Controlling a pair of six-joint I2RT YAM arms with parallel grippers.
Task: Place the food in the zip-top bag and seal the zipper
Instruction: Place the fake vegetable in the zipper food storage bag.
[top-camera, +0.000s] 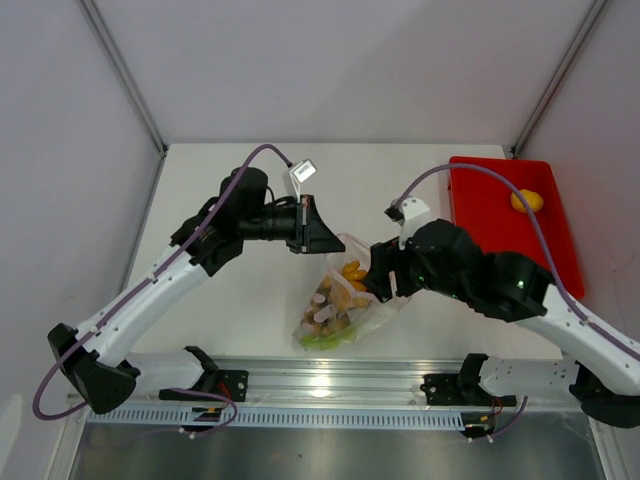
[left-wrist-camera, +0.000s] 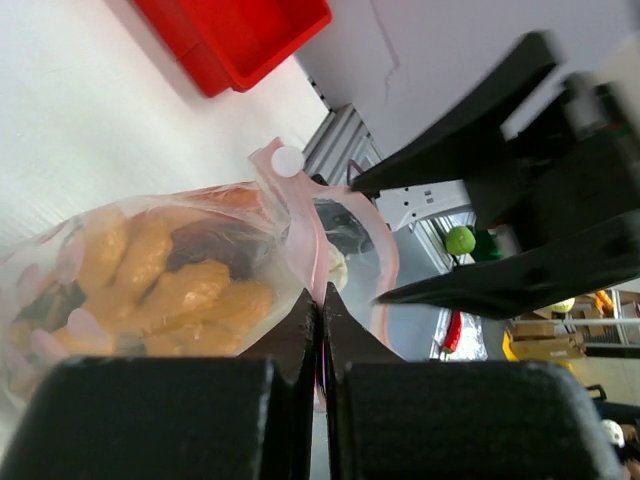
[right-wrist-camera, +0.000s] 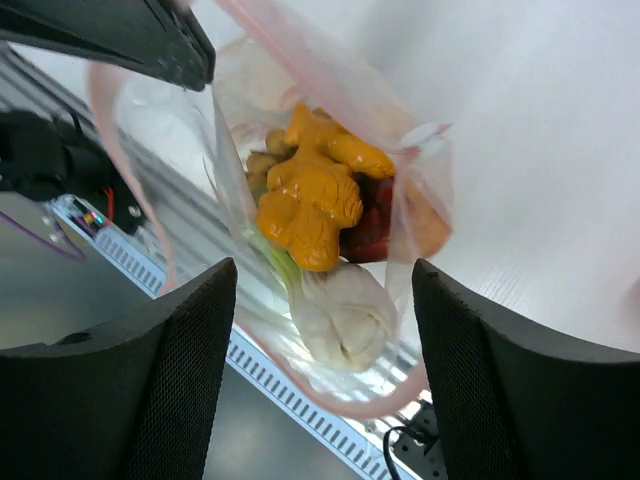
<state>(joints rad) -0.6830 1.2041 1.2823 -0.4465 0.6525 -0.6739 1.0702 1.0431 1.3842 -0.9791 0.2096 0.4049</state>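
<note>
The left end effector (left-wrist-camera: 321, 300) is pinching the zipper (left-wrist-camera: 300, 230) rim of the bag (top-camera: 335, 305), its 2 fingers closed tight on the pink strip and holding that side up. The right end effector (top-camera: 376, 280) is hovering at the bag's mouth with its fingers spread wide and nothing between them. The bag is lying mid-desk, near the front rail (top-camera: 330, 375), and most of the food (right-wrist-camera: 312, 195) is sitting inside it: yellow-orange pieces, a dark red piece and a pale leek end. 1 lumpy yellow-orange piece is lying well apart in the red tray (top-camera: 490, 220) at the right.

The step looks like loading, nearly done. To do it well, the left pinch should be holding the rim high so the mouth is gaping, while the right arm is lifting straight out, clear of the thin film, which will likely snag or drag. The piece in the tray is lumpy and uneven, so a centred grip is wise. Sealing comes after that, and the 2 strips will need lining up first.

The desk (top-camera: 250, 320) is white, smooth and bare around the bag. Plain pale walls (top-camera: 350, 70) are enclosing it on 3 sides.
</note>
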